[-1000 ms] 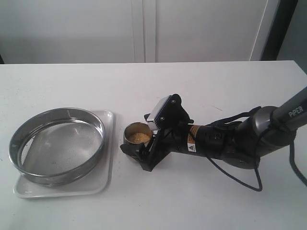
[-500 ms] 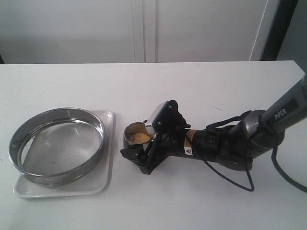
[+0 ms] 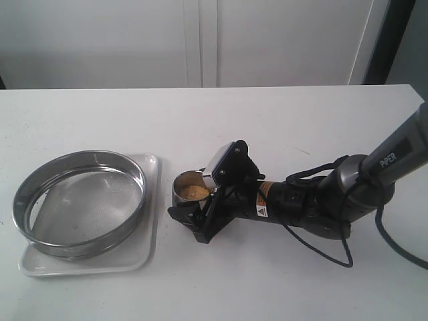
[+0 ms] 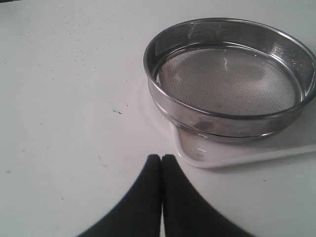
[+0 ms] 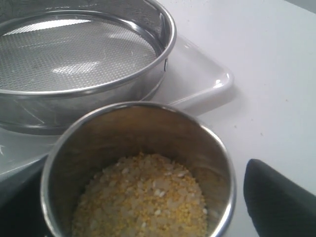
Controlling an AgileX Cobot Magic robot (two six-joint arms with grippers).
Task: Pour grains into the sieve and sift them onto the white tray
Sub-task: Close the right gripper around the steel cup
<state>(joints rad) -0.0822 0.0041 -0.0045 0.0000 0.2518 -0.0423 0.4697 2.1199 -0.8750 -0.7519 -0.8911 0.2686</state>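
White bench (image 3: 301, 120): right gripper (image 3: 198, 189) gapes around the steel cup (image 5: 148, 128), nothing clamped; left gripper (image 4: 161, 160) pressed together, empty. Cup rigid, slick; grains (image 5: 143, 197) loose, spill easily, so clamp mid-wall, keep level.

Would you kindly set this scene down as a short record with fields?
sieve: empty, resting on the white tray
steel cup: upright on the table, beside the tray
grains: all in the cup, none in the sieve
right gripper: open, jaws either side of the cup
left gripper: shut, holding nothing
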